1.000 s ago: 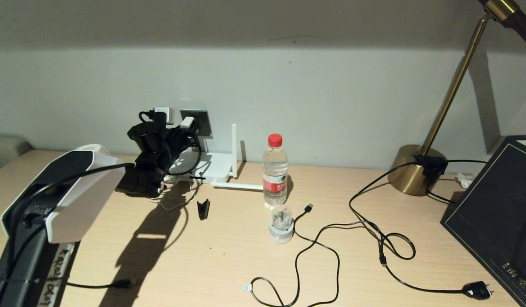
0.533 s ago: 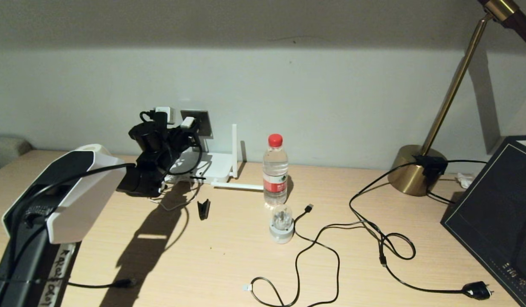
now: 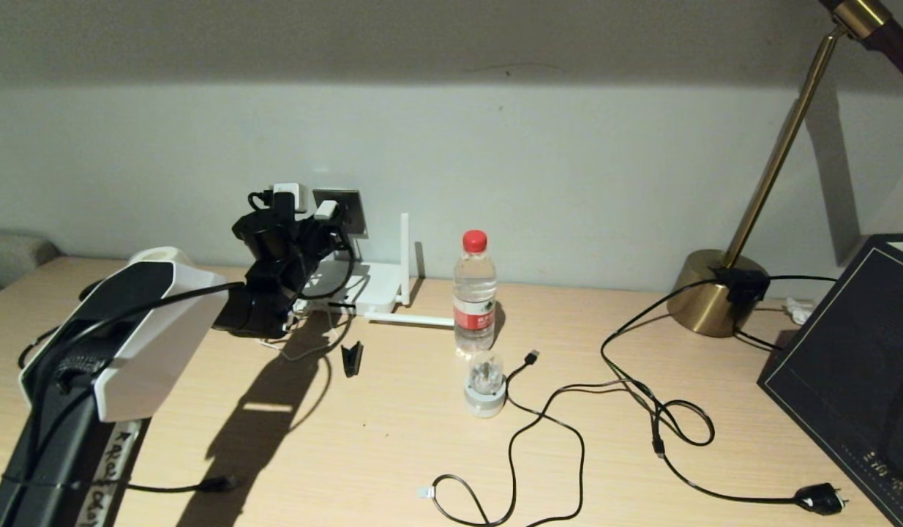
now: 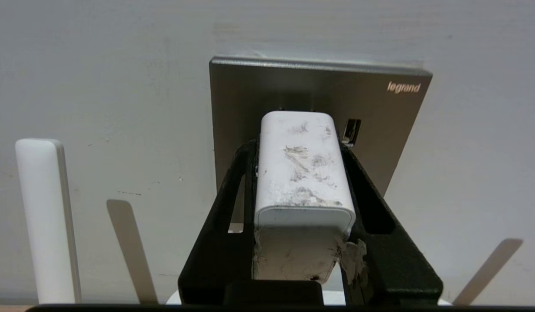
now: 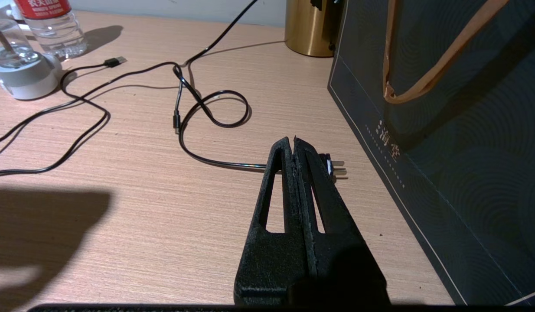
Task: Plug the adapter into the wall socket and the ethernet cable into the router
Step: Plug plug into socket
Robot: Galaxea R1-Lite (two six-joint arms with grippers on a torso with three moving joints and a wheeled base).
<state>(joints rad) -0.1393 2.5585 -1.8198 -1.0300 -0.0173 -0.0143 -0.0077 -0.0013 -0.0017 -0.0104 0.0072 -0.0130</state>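
Left gripper: raised at the far left of the desk, up against the wall; black fingers clamped on either side of the adapter.

Adapter: white, scuffed block, held level with its far end at the face of the socket; whether the pins are seated cannot be told. In the head view it shows as a small white piece at the socket's left edge.

Socket: grey plate on the wall, brand lettering at one upper corner, a small slot just beside the adapter. The white block seen just left of it in the head view is part of the left arm.

Router: white, flat on the desk below the socket, one antenna upright, another lying along the desk toward the bottle.

Bottle: clear, red cap, upright, right of the router. A small round white device stands just nearer.

Black cables: loose loops across the near right of the desk; one ends in a black plug near the dark bag.

Lamp: brass base at the far right, stem slanting up.

Right gripper: low over the near right of the desk beside the bag, fingers pressed together, holding nothing; the black plug's pins show just beyond its tip.
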